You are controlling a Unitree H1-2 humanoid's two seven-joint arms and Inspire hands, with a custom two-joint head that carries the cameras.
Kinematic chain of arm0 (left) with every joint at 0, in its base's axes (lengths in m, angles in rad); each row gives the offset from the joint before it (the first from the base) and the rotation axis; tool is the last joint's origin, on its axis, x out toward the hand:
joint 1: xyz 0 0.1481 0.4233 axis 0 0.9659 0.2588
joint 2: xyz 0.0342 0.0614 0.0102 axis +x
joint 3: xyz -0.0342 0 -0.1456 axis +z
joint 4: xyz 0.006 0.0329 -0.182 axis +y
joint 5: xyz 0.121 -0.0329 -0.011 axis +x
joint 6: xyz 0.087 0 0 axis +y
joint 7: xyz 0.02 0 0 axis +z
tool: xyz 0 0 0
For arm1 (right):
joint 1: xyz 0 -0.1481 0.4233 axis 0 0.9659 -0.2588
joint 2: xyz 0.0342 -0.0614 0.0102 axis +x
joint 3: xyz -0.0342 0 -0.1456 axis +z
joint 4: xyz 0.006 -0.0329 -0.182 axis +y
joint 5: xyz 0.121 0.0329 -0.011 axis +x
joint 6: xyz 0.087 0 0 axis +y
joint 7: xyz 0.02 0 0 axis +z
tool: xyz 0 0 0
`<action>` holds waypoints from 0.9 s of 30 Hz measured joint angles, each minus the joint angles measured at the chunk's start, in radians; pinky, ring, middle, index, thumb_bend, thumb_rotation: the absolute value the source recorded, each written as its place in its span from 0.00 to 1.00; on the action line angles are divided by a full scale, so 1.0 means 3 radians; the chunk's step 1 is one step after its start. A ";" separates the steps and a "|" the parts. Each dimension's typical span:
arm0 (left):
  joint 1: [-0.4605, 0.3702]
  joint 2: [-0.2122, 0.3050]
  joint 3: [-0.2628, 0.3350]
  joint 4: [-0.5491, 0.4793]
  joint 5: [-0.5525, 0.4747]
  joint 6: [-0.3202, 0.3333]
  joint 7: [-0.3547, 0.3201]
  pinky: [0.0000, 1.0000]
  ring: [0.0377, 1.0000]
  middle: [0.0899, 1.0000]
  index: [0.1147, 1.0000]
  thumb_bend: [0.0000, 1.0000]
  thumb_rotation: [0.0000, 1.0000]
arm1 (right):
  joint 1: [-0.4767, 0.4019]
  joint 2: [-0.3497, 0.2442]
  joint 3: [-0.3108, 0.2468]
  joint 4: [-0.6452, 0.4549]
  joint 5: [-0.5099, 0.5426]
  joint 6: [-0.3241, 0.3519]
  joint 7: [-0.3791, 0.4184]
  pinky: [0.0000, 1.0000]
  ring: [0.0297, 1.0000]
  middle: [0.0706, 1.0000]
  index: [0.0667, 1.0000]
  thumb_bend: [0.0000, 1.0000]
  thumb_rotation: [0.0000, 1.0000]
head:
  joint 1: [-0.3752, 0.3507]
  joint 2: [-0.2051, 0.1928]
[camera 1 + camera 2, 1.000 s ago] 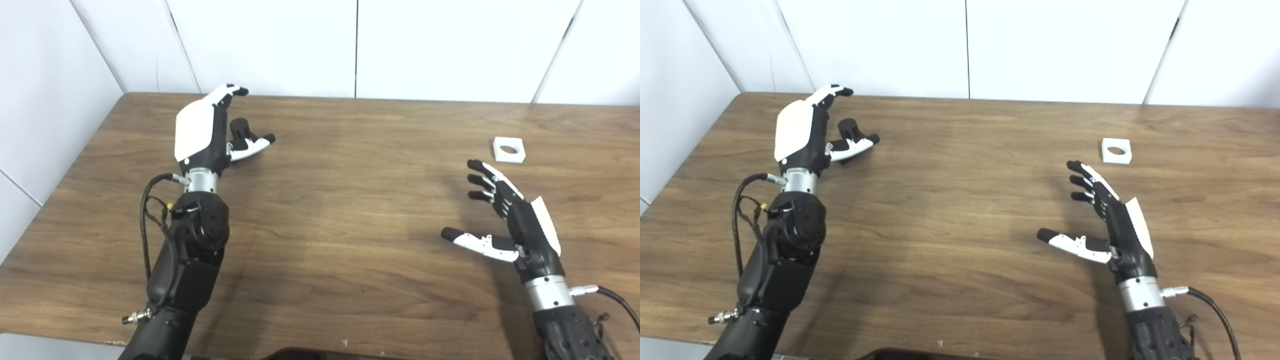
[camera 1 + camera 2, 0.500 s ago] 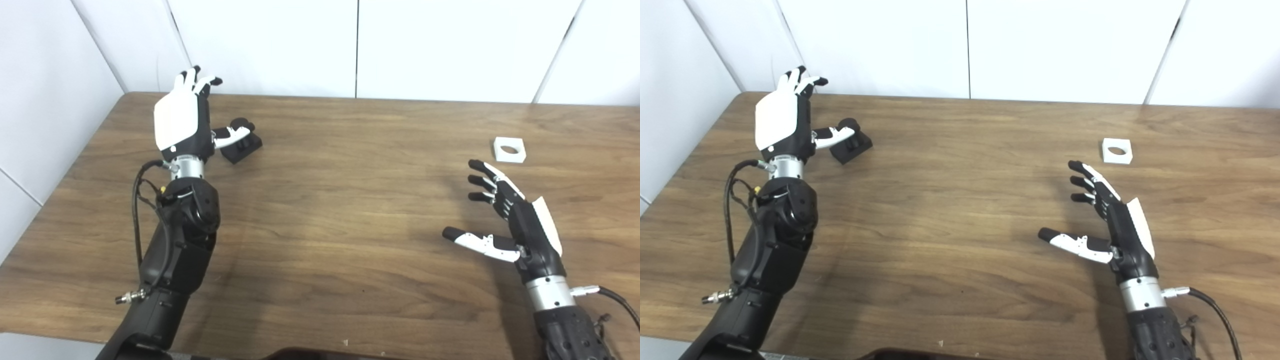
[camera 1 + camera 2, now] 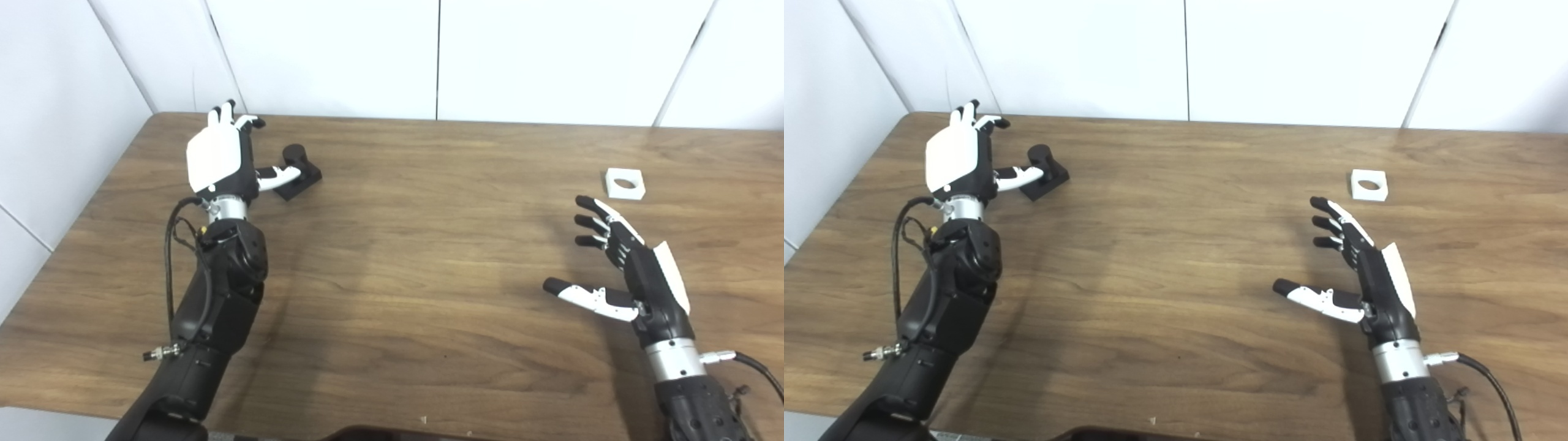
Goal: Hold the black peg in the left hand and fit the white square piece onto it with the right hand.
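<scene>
Left hand [image 3: 219, 158]: at about 10 o'clock on the table [image 3: 392, 257], white back toward the cameras, fingers spread and pointing to the far wall, holding nothing; its thumb reaches toward 3 o'clock, up to the peg's near side; contact cannot be told.
Black peg [image 3: 296, 168]: at 3 o'clock from the left hand, a short round post standing on a square black base that rests on the wood.
Right hand [image 3: 625, 269]: at about 4 o'clock on the table, released, fingers apart, thumb stretched toward 9 o'clock.
White square piece [image 3: 624, 183]: lying flat at 12 o'clock from the right hand, clear of its fingertips, round hole facing up.
</scene>
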 measured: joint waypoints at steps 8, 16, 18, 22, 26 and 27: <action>-0.0017 0.0005 -0.0064 0.0133 -0.0084 0.0016 -0.0084 0.92 1.00 1.00 0.69 0.91 0.50 | 0.0003 0.0000 -0.0005 -0.0004 -0.0002 0.0003 0.0000 0.74 0.84 0.91 0.84 0.81 0.27 | -0.0021 0.0005; -0.0045 0.0006 -0.0132 0.0348 -0.0135 0.0006 -0.0080 0.90 1.00 1.00 0.68 0.90 0.50 | 0.0005 0.0000 -0.0017 -0.0005 0.0005 0.0005 0.0002 0.75 0.85 0.91 0.84 0.80 0.25 | -0.0015 0.0005; -0.0045 0.0005 -0.0137 0.0383 -0.0168 0.0006 -0.0080 0.90 1.00 1.00 0.68 0.90 0.50 | 0.0006 0.0000 -0.0017 -0.0005 0.0006 0.0007 0.0002 0.75 0.85 0.91 0.84 0.80 0.25 | -0.0036 0.0010; -0.0047 0.0004 -0.0143 0.0471 -0.0215 0.0006 -0.0066 0.89 1.00 0.99 0.68 0.90 0.50 | 0.0006 0.0000 -0.0016 -0.0007 0.0006 0.0007 0.0004 0.74 0.84 0.91 0.84 0.81 0.25 | -0.0046 0.0015; -0.0047 0.0002 -0.0162 0.0567 -0.0256 -0.0010 -0.0008 0.87 1.00 0.99 0.67 0.90 0.49 | 0.0008 -0.0001 -0.0018 -0.0009 0.0001 0.0007 0.0004 0.73 0.84 0.90 0.84 0.81 0.24 | -0.0061 0.0015; -0.0047 0.0002 -0.0166 0.0575 -0.0259 -0.0017 0.0018 0.87 0.99 0.98 0.67 0.89 0.48 | 0.0008 -0.0001 -0.0018 -0.0010 0.0001 0.0007 0.0005 0.73 0.84 0.90 0.83 0.81 0.23 | -0.0061 0.0015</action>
